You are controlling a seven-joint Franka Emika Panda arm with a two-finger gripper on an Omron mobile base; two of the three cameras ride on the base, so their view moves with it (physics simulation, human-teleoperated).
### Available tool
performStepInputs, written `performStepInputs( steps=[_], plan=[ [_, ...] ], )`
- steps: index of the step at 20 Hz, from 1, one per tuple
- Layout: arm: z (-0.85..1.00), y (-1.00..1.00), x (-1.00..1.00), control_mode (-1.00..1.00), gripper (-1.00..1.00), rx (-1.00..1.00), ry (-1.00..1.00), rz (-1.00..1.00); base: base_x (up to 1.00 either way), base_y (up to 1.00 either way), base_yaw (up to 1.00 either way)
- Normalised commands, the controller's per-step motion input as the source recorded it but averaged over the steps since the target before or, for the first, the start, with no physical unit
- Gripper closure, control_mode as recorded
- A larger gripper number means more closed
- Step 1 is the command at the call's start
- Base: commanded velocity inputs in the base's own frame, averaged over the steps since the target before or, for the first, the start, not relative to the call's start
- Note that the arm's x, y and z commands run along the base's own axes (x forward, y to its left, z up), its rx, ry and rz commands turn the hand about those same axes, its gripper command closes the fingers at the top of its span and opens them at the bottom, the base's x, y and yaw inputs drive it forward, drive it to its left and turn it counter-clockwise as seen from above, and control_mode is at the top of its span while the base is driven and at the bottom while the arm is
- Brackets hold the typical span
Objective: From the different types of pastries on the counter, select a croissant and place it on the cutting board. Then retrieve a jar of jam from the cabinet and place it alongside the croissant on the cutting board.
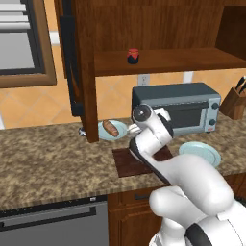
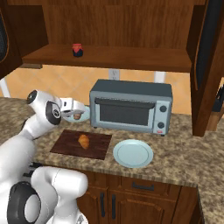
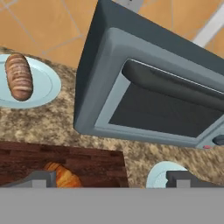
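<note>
On the speckled brown granite counter the small golden-orange croissant already sits on the dark wooden cutting board, so the open, empty gripper probably heads for the red-lidded jam jar on the cabinet shelf next.

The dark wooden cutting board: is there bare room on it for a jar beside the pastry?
Yes. The dark brown wooden cutting board is bare left and right of the small golden croissant. Its back edge is separated by a strip of bare counter from the grey toaster oven.

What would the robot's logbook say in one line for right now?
croissant: on cutting board | jar of jam: on cabinet shelf | gripper: open, above board
</note>
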Motion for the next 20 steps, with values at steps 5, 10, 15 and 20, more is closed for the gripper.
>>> performStepInputs(
  steps=[5,10,15,20],
  plan=[
    [-0.01,0.02,-0.01,-1.0,-1.0,0.0,-0.06,0.0,0.0,0.0,0.0],
    [0.5,-0.01,-0.08,-1.0,-1.0,0.19,-0.31,0.02,0.0,0.0,0.0],
    [0.71,0.0,0.0,-1.0,-1.0,0.31,-0.11,0.06,0.0,0.0,0.0],
    [0.68,0.0,0.0,-1.0,-1.0,0.31,0.0,0.07,0.0,0.0,0.0]
  ],
)
